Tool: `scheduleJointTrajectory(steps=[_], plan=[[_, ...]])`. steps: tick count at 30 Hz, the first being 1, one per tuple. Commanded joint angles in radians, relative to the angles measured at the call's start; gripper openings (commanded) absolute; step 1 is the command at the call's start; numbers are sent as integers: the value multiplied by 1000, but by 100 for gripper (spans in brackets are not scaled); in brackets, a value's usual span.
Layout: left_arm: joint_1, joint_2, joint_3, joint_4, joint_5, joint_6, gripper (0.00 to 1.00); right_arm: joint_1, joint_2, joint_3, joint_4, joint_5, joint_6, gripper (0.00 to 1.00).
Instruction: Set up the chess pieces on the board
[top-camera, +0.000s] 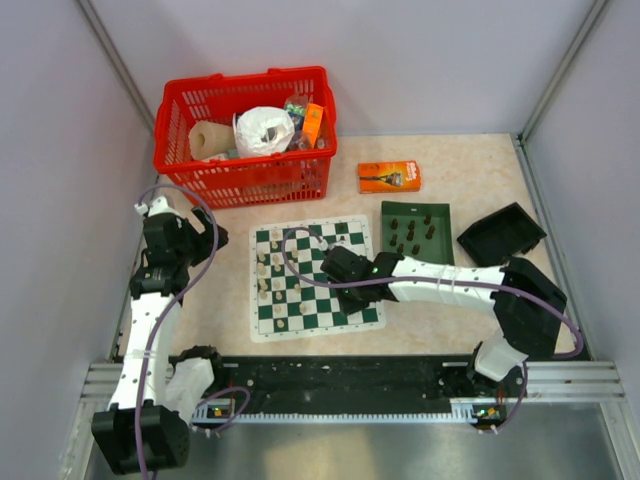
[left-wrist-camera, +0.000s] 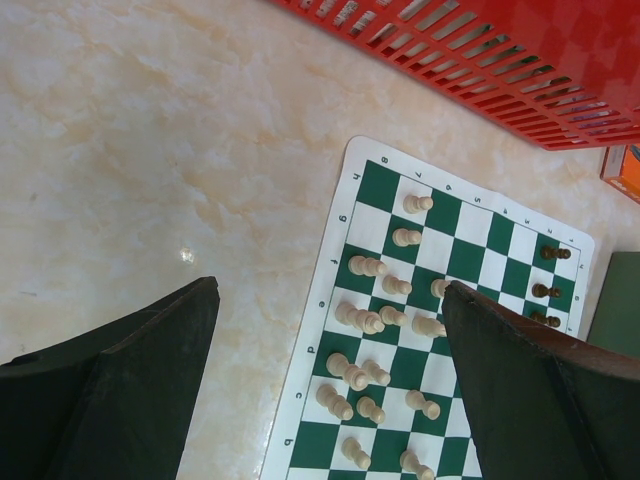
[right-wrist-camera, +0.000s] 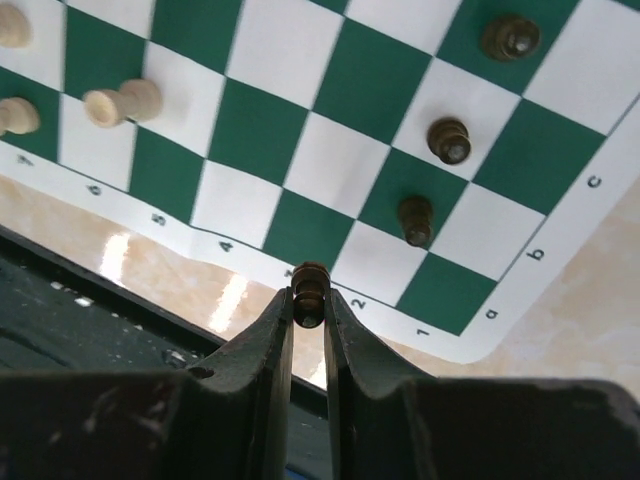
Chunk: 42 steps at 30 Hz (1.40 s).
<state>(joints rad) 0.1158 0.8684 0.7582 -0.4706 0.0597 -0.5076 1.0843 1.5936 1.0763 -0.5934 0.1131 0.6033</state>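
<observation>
Over the board's (right-wrist-camera: 250, 130) near edge, the right gripper (right-wrist-camera: 310, 305) clenches a dark pawn (right-wrist-camera: 311, 283); the empty square beside three dark pawns (right-wrist-camera: 448, 140) lies just ahead. Left gripper (left-wrist-camera: 330, 288) hangs spread, farther off.

The board (right-wrist-camera: 255, 130) has small marks on its white edge: a, b, c down one side and 1, 2, 4, 5, 6 down the next. Print on the orange box (top-camera: 389, 177) is too small to read.
</observation>
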Motion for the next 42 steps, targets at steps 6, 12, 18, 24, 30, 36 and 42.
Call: scheduleJointTrajectory(steps=[6, 12, 18, 24, 30, 36, 42], plan=[[-1, 0, -5, 43, 5, -9, 99, -37, -15, -52, -31, 31, 16, 16], [1, 18, 0, 49, 14, -11, 99, -50, -11, -69, -3, 25, 27, 17], [1, 20, 1, 53, 17, -11, 99, -60, 6, -67, 12, 22, 18, 17], [-1, 18, 1, 52, 14, -11, 99, -60, 17, -70, 26, 7, 18, 17], [1, 24, -2, 56, 20, -12, 99, -60, 39, -79, 37, 0, 19, 18], [-1, 23, -5, 50, 9, -9, 99, -60, 37, -85, 37, 8, 23, 18], [1, 23, -13, 58, 9, -11, 99, -60, 29, -85, 24, 5, 13, 19]])
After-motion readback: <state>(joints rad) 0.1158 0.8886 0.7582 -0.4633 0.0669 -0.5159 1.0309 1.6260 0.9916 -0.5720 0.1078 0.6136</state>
